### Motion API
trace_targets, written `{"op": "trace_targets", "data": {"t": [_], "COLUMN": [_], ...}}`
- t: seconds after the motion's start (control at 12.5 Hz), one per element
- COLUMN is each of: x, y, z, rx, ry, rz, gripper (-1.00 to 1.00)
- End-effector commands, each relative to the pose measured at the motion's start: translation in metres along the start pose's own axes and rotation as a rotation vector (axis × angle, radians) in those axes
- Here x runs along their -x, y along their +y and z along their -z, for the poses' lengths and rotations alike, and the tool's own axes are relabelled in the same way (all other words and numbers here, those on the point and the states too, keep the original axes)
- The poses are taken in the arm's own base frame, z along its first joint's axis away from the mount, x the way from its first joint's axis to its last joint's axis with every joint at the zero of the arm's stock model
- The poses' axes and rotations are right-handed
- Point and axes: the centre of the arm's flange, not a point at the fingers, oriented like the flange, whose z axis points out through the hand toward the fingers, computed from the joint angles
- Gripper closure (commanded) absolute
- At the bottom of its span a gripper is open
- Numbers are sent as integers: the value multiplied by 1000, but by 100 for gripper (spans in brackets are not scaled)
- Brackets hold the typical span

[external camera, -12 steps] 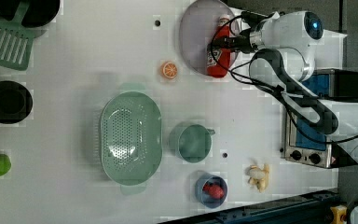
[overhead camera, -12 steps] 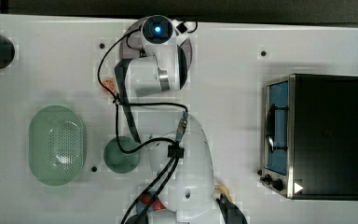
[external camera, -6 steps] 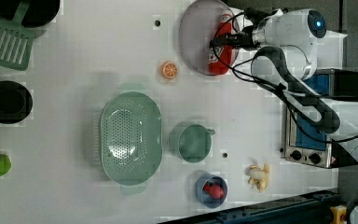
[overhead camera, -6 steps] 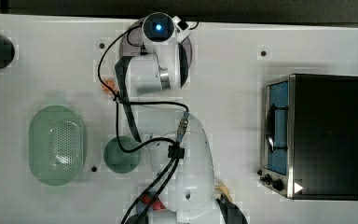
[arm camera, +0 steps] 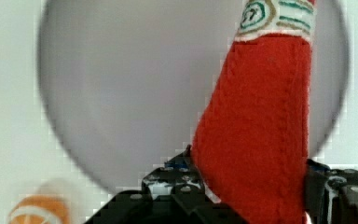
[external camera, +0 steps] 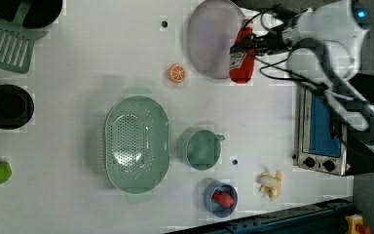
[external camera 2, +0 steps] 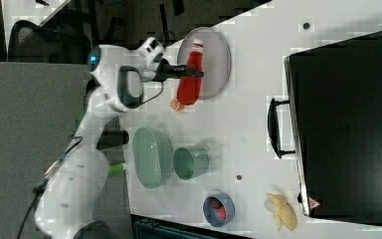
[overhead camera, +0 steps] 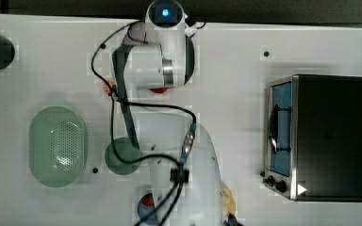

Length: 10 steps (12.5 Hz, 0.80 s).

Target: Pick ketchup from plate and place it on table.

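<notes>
- The gripper (external camera: 246, 45) is clamping the one ketchup (external camera: 242, 57) bottle, which is hanging over the plate (external camera: 209, 44) at its rim nearest the arm.
- One orange slice (external camera: 177, 73) is lying just beside the plate's rim.
- Bare table (external camera: 78, 68) is lying open at the left view's top middle.
- One basket (external camera: 136, 141), one cup (external camera: 202, 148) and one small bowl (external camera: 220, 197) are sitting well apart from the plate.

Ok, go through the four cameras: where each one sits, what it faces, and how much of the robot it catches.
Top view: overhead, straight down on the table; arm covers the middle.
Left view: high, looking down the table; arm enters at the left view's upper right, claw on the ketchup.
Right view: high, oblique, from the opposite side; whole arm visible.
Wrist view: on the wrist, facing the plate; claw fingers around the ketchup.
Shared: left and right views both show the green basket.
</notes>
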Motion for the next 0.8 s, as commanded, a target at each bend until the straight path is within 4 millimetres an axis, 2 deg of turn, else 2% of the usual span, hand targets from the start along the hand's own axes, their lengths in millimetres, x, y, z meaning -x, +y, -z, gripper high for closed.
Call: {"op": "trace_targets", "data": {"t": [0.08,0.24,0.4,0.56,0.8], "x": [-6,15,45,78,130], "y": [23,41,58,74,92], "z": [155,186,201,204,191], "rx": [-22,-4,15,35,62], "ry": [186,173,153,130,75], "rz": [-22,-42,-63,-83,-111], "gripper": [-18,-18,-18,-18,-18]}}
